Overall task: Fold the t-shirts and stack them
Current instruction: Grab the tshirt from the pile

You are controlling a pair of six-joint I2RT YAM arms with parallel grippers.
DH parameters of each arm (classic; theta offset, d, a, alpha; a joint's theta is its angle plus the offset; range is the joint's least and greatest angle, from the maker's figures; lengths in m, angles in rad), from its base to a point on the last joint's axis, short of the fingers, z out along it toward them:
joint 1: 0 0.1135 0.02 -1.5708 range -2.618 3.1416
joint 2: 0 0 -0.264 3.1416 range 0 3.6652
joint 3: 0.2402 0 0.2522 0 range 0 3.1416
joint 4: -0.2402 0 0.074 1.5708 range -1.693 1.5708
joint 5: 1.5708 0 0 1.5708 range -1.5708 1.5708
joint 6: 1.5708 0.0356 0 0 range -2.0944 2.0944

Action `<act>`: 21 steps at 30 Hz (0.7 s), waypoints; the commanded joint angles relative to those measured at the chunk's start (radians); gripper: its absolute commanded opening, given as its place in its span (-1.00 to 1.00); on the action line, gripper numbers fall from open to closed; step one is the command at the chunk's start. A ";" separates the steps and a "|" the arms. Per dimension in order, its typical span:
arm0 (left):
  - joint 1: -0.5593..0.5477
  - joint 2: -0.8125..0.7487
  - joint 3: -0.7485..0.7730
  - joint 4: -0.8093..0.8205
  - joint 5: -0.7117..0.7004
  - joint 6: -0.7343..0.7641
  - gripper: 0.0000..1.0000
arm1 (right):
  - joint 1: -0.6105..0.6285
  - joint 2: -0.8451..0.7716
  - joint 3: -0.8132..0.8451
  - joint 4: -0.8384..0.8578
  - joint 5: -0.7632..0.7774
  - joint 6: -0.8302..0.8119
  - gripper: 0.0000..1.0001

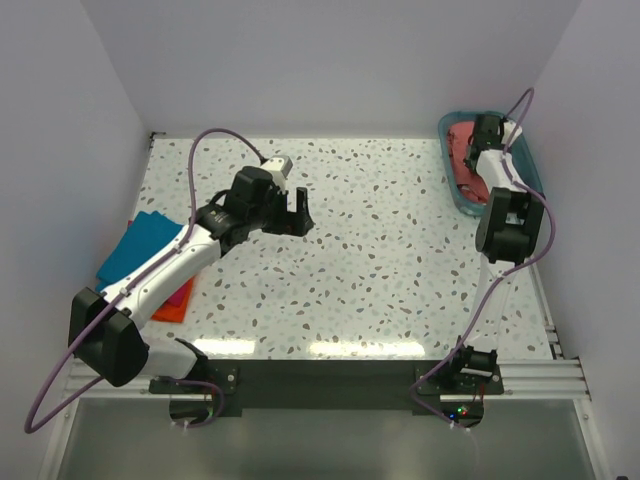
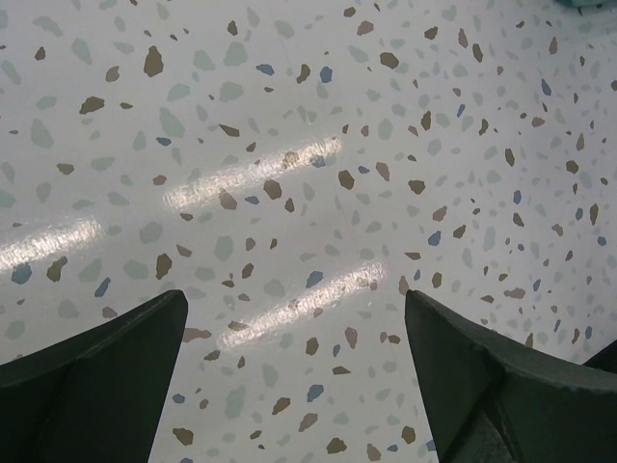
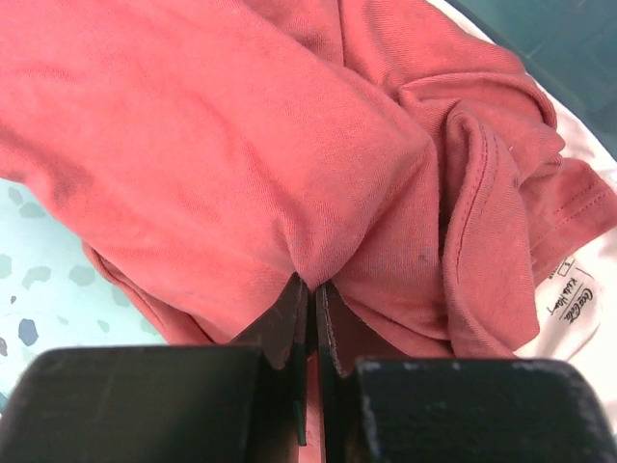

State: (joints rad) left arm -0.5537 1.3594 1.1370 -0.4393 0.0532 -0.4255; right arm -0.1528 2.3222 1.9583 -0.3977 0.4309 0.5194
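In the view from above, the right gripper (image 1: 487,132) is down inside the teal basket (image 1: 531,170) at the far right corner of the table (image 1: 380,250). It sits on the salmon-red t-shirt (image 1: 462,152), which lies crumpled there. The left gripper (image 1: 298,212) hangs over the bare middle of the table. A folded teal blue t-shirt (image 1: 140,245) lies at the left edge, with an orange t-shirt (image 1: 176,303) just beside it, partly hidden by the arm. The left wrist view shows only speckled table between its fingers, which stand wide apart and hold nothing. In the right wrist view the jaws are pressed together on a raised fold of the salmon-red cloth, soft and much wrinkled. A white t-shirt (image 3: 578,289) with a label lies under it. I judge the step is taking this shirt out of the basket. The next move must lift it clear without dragging the white one, then spread it flat.
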 commanded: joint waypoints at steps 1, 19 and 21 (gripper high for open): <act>0.008 -0.006 0.018 0.008 0.014 0.025 1.00 | -0.001 -0.066 0.037 0.052 -0.003 -0.005 -1.00; 0.009 -0.092 -0.029 0.090 0.062 0.036 1.00 | 0.183 -0.615 -0.124 0.352 0.048 -0.237 -1.00; 0.009 -0.106 -0.031 0.090 0.042 0.027 1.00 | 0.245 -0.681 -0.118 0.346 0.029 -0.254 -1.00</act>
State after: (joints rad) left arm -0.5507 1.2961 1.1133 -0.4011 0.1207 -0.4221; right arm 0.0273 1.7424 1.8153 -0.1524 0.4404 0.3336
